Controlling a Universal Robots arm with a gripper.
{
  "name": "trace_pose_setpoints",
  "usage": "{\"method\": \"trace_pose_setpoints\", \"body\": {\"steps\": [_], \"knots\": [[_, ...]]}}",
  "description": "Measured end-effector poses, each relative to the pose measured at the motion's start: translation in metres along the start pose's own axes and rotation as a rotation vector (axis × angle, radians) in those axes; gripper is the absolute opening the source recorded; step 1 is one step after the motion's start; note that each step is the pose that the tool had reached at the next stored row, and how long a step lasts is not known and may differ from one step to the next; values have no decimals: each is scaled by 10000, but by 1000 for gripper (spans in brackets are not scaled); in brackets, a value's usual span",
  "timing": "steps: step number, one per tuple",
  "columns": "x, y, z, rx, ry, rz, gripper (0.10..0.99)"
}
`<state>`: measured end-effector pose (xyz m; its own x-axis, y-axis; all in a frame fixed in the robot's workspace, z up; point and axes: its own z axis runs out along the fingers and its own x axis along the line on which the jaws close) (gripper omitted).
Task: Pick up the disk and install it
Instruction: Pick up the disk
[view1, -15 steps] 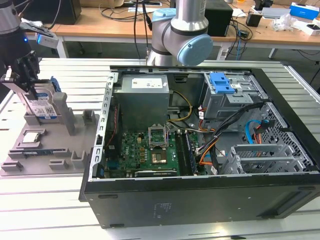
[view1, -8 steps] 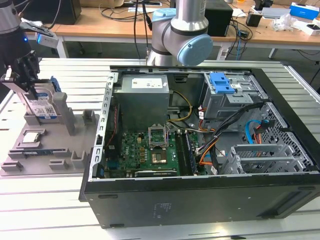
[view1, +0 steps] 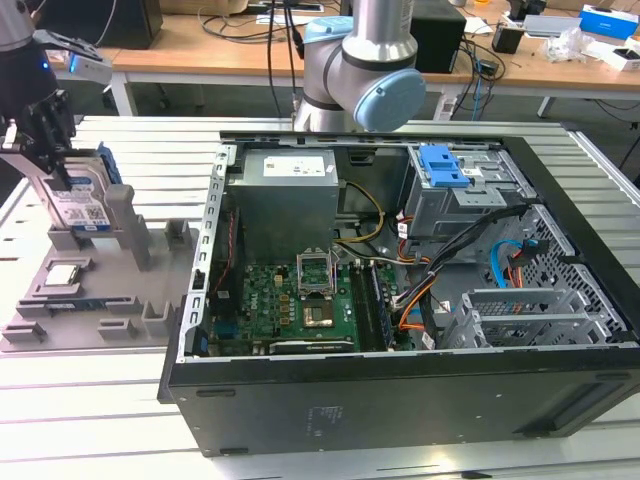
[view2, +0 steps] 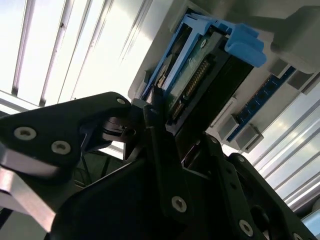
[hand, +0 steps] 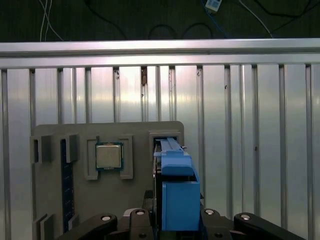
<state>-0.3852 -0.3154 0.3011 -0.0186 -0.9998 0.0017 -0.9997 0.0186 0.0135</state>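
In the exterior view, the disk (view1: 85, 208) was seen standing on edge in the grey tray (view1: 120, 300), at its far end, with the pincer (view1: 62, 180) lowered onto it from above. The open computer case (view1: 400, 400) stood beside the tray, and no disk had been fitted there.

In the second wrist view, the pincer (view2: 175, 125) was seen clenched on the disk (view2: 200, 80), one black finger (view2: 155, 115) pressed against its blue frame.

In the first wrist view, the disk (hand: 177, 170) was shown seated in the slot of the tray (hand: 140, 190), beside the chip (hand: 108, 156). The grasp was judged made; lifting and installing remained.
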Motion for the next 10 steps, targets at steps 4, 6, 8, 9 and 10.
{"method": "trace_pose_setpoints", "body": {"steps": [4,6,8,9,10], "knots": [[-1,1,-62,0,3,0,361],[-1,1,-84,0,4,1,361],[-1,2,-116,0,3,0,361],[-1,2,-132,1,4,0,361],[-1,2,-143,1,3,0,361]]}}
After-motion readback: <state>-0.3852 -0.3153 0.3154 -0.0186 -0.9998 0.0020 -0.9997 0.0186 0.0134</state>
